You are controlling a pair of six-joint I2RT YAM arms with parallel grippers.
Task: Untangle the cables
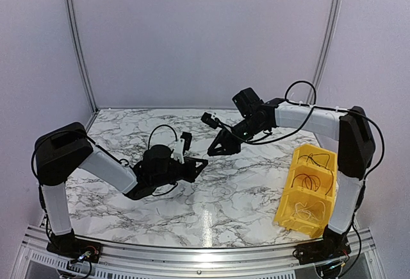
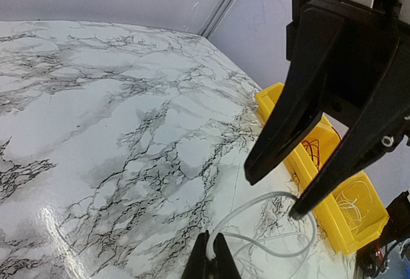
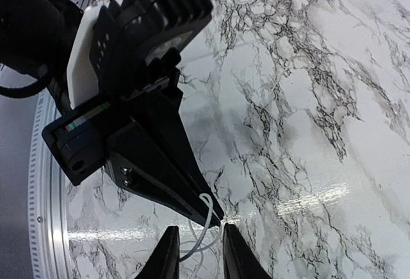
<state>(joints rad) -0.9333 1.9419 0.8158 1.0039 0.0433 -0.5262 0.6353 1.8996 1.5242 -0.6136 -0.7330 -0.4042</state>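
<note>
Cables (image 2: 256, 200): left gripper (image 2: 212, 247) pinches the whitish one, away from the yellow bin (image 2: 272, 96). Right gripper (image 3: 198, 231) straddles it, jaws apart; pulling hard could knot it.

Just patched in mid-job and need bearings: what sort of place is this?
Probably an enclosed lab robot cell: plain white panel walls, a marble-print tabletop, and a yellow parts bin on its right side.
</note>
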